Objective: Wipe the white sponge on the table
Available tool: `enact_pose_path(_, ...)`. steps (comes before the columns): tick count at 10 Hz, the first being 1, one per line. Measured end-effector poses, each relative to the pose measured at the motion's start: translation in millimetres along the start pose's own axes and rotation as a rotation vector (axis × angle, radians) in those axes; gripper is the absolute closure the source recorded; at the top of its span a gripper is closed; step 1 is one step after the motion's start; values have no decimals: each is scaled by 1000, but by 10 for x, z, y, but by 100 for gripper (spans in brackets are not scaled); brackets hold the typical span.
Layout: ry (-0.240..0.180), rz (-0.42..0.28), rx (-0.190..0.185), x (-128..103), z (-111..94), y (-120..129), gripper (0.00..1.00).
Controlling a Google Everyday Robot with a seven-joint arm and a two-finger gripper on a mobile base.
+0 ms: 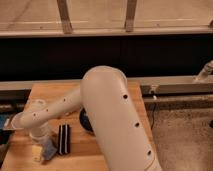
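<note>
The white sponge [36, 153] is a small light-blue pad lying on the wooden table [55, 92] near its front left corner. My gripper [40, 142] hangs at the end of the white arm [60, 107], pointing down right over the sponge and partly covering it. Whether it touches the sponge is hidden by the wrist.
A black striped block [63, 139] stands just right of the blue pad. A dark round object [86, 121] sits behind it, half hidden by my large white arm link [112, 120]. The table's left edge is close to the sponge. Grey floor lies to the right.
</note>
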Motion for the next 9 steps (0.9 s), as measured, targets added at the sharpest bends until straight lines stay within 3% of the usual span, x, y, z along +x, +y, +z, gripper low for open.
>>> enact_pose_path(1,1,2,1,3,-3,-5,32)
enact_pose_path(7,5,11,3,38,-50,-34,94)
enact_pose_path(9,7,10,2,42,-60,-26,100)
